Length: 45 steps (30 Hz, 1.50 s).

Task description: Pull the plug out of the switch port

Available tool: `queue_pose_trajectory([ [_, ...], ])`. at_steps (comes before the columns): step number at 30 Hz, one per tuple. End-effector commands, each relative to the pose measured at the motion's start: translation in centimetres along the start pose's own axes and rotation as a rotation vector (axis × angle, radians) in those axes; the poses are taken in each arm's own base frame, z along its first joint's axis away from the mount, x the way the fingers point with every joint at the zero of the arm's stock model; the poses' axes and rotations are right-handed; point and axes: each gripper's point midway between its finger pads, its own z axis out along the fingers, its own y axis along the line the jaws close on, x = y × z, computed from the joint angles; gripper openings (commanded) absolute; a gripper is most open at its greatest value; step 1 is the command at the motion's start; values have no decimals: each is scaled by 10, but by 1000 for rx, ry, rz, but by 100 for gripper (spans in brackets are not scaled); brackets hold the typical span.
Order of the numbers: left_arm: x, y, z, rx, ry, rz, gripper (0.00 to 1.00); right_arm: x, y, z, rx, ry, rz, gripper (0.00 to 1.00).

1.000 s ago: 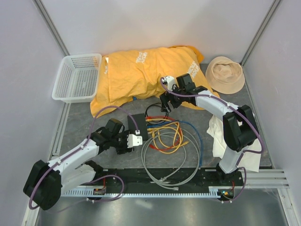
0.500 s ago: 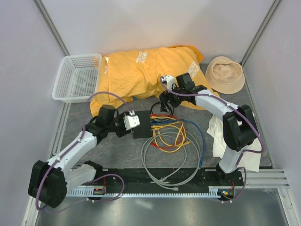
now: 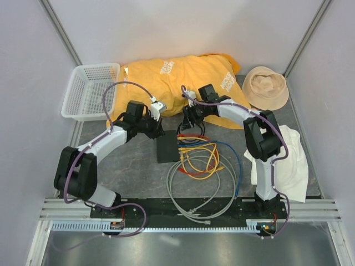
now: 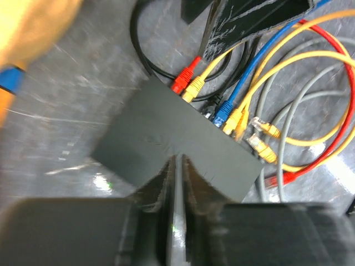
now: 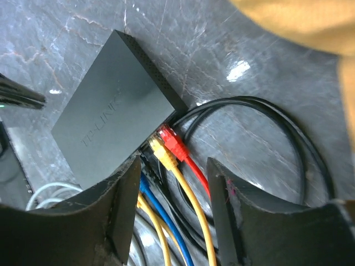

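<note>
Moved since one second ago: left end effector (image 3: 158,128), from the near left side of the switch (image 3: 167,148) round to its far left corner. Nearest on the bench (image 3: 127,172), a loose grey cable loop (image 3: 186,206), partly hidden under the coil of yellow cables (image 3: 203,162). Farther in, the switch lying flat, long axis running near to far, port face turned to the right. In the left wrist view, fingers pressed together with only a thin slit, nothing between them, tips over the switch edge; contact impossible to tell, lower part of that view blurred. Red plug (image 5: 174,142) seated as the farthest of the coloured plugs, just beside a yellow plug (image 5: 160,153), both pointing left into the switch, long axes across the bench, leads trailing right. Ports themselves hidden behind the boots. Right end effector (image 5: 172,169) about half open, one finger on either side of these two plugs, touching neither. Behind, a crumpled yellow cloth (image 3: 166,83).
</note>
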Motion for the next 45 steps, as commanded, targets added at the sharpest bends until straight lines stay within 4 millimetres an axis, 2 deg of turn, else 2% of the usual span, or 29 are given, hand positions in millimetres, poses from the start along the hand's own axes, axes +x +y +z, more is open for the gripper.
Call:
queue_pose_trajectory([
  [1,-7,-4,8,34,-32,-74,2,-15,11,8,-109,-35,22,57],
  [5,8,0,15,31,24,-72,3,-13,8,18,-126,-31,28,56],
  [6,10,-4,19,33,31,-42,3,-9,6,21,-126,-26,35,57],
  [11,28,9,33,-47,85,-70,2,-6,0,30,-135,-23,71,56],
  [16,38,17,39,-76,124,-85,2,-5,-4,36,-134,-20,71,56],
  [24,46,27,41,-129,164,-111,2,6,-3,44,-136,7,81,56],
  [29,52,27,44,-126,194,-123,2,9,-10,48,-95,16,77,55],
  [34,57,28,46,-128,221,-137,2,-3,12,39,-190,-8,49,52],
  [36,57,28,46,-124,221,-138,1,-4,14,39,-204,-9,50,52],
  [40,57,26,46,-112,223,-137,2,11,13,46,-246,45,58,45],
  [45,57,26,46,-110,222,-139,2,18,8,50,-236,64,49,45],
])
